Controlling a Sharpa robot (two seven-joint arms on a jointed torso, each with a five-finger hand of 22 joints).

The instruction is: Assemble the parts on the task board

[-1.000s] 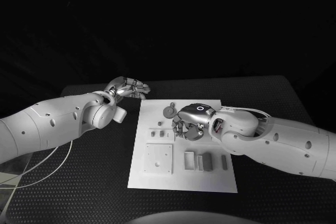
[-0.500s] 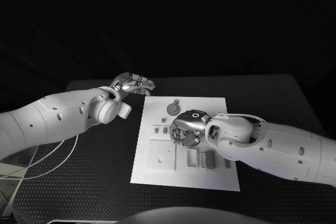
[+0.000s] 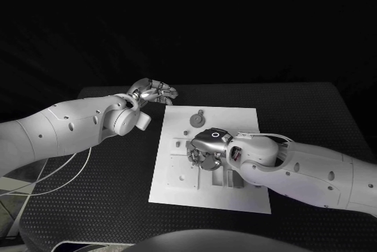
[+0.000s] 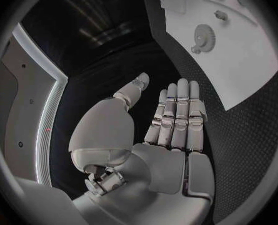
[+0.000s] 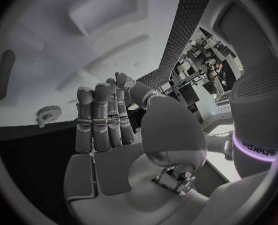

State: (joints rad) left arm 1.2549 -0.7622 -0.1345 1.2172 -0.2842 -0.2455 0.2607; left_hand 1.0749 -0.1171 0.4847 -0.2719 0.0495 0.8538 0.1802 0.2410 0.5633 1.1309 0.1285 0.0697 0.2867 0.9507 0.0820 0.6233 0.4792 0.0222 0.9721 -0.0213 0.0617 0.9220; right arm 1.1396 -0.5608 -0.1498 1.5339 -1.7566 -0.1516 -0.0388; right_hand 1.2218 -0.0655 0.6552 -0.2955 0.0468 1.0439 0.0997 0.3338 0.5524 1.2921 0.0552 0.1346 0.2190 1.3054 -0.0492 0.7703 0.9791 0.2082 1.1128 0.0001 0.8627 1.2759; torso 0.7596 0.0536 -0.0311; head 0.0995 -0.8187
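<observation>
The white task board (image 3: pixel 243 118) lies in the middle of the black table. A round grey gear (image 3: pixel 197 119) rests near its far edge, also seen as the gear (image 4: pixel 205 35) and the gear (image 5: pixel 48 115). My right hand (image 3: pixel 206 151) hovers low over the board's middle and hides the small parts under it. In the right wrist view the right hand (image 5: pixel 108 130) has curled fingers and most likely holds a small part. My left hand (image 3: pixel 153 91) is off the board, past its far left corner. There the left hand (image 4: pixel 170 120) is part open, fingers slightly curled and empty.
Small upright pieces (image 3: pixel 179 144) stand left of my right hand. A square plate (image 3: pixel 181 178) and narrow blocks (image 3: pixel 229 180) lie at the board's near part. Black table (image 3: pixel 102 197) surrounds the board. A white cable (image 3: pixel 67 175) hangs under my left arm.
The head camera has shifted. My right hand has moved a little toward the near side of the board. My left hand keeps its place beside the far left corner.
</observation>
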